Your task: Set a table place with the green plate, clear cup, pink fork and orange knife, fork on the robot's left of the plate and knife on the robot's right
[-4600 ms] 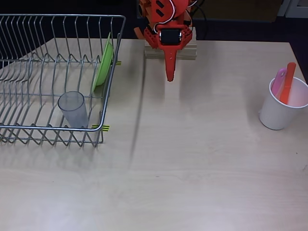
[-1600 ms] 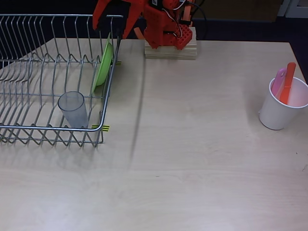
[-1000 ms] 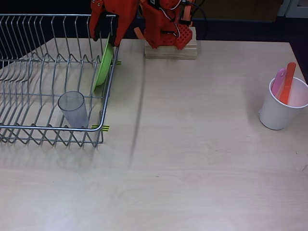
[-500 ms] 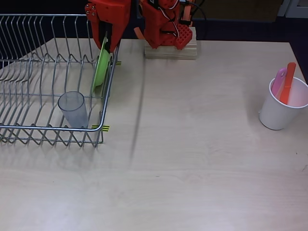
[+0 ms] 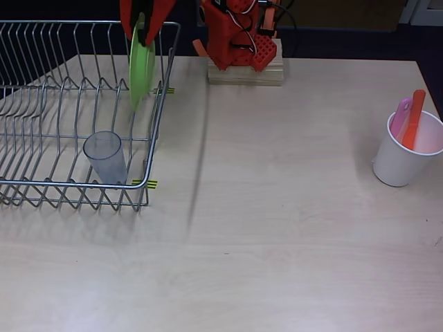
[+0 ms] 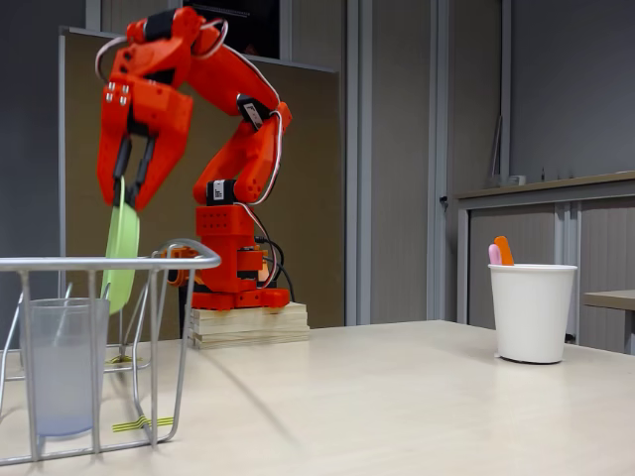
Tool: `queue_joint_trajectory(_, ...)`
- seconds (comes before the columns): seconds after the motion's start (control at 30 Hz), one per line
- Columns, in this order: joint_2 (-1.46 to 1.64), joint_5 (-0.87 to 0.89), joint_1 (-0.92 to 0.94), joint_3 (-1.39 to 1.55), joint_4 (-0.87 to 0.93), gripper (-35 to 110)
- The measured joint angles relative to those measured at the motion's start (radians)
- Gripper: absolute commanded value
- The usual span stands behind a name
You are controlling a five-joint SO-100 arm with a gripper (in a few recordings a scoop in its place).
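The green plate [image 5: 140, 66] hangs on edge in the wire rack's right end, and my orange-red gripper [image 5: 142, 21] is shut on its top rim. In the fixed view the gripper [image 6: 124, 193] pinches the plate [image 6: 121, 248], whose lower part still dips below the rack's top rail. The clear cup [image 5: 105, 155] stands upright inside the rack near its front right corner, also seen at the lower left [image 6: 62, 367]. The pink fork [image 5: 402, 114] and the orange knife [image 5: 415, 117] stand handle-up in a white cup at the far right.
The wire dish rack [image 5: 159, 117] takes up the table's left rear. The white cup [image 5: 398, 166] sits near the right edge. My arm's base stands on a wooden block [image 5: 246, 72] at the back. The beige table [image 5: 277, 221] lies bare in the middle and front.
The gripper swung from the table's back centre to the rack, shut on the plate's rim, and has lifted the plate partly out of its slot.
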State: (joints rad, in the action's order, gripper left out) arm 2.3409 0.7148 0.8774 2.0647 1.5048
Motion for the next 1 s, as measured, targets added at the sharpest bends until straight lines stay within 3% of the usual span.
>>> queue_joint_trajectory(0.3, 0.066, -0.08, -0.061, -0.261, 0.104, 0)
queue_joint_trajectory(0.5, 0.074, -0.083, -0.242, -0.35, 0.16, 0)
queue_joint_trajectory(0.8, 0.13, 0.16, -0.672, -0.253, 0.156, 0)
queue_joint_trajectory(1.0, 0.078, 0.304, -0.828, -0.218, 0.138, 0)
